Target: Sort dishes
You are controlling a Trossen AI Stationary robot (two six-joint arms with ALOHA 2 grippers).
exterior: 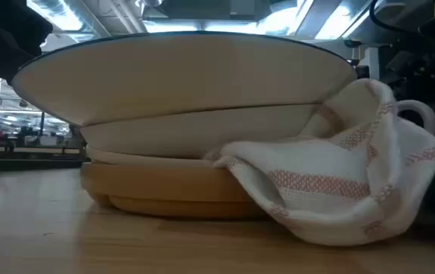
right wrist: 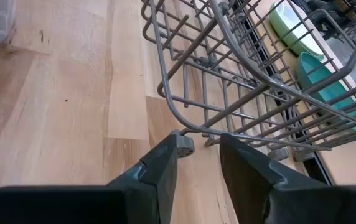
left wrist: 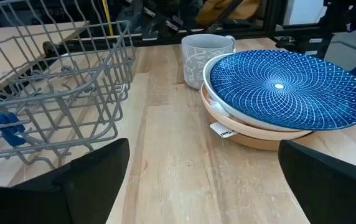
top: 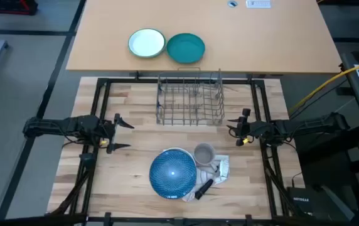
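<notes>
Three plates lie stacked near the table's front middle: the blue patterned plate (top: pixel 173 174) (left wrist: pixel 287 87) on top, the white plate (left wrist: pixel 223 107) (exterior: pixel 202 129) under it, and the tan plate (left wrist: pixel 259 134) (exterior: pixel 164 186) at the bottom, resting on the table. My left gripper (top: pixel 122 132) (left wrist: pixel 206 186) is open and empty, level above the table, left of the stack. My right gripper (top: pixel 235 130) (right wrist: pixel 200 146) is open only narrowly and empty. It stands just right of the wire dish rack's near right corner (right wrist: pixel 184 144), apart from it as far as the high view shows.
A grey wire dish rack (top: pixel 190 99) (left wrist: pixel 53 93) stands at the table's far middle. A grey mug (top: pixel 203 154) (left wrist: pixel 203 56) and a striped white towel (top: pixel 216 174) (exterior: pixel 339 175) lie against the stack's right side. A green-rimmed bowl (top: pixel 147 43) and a teal plate (top: pixel 186 48) sit on the far table.
</notes>
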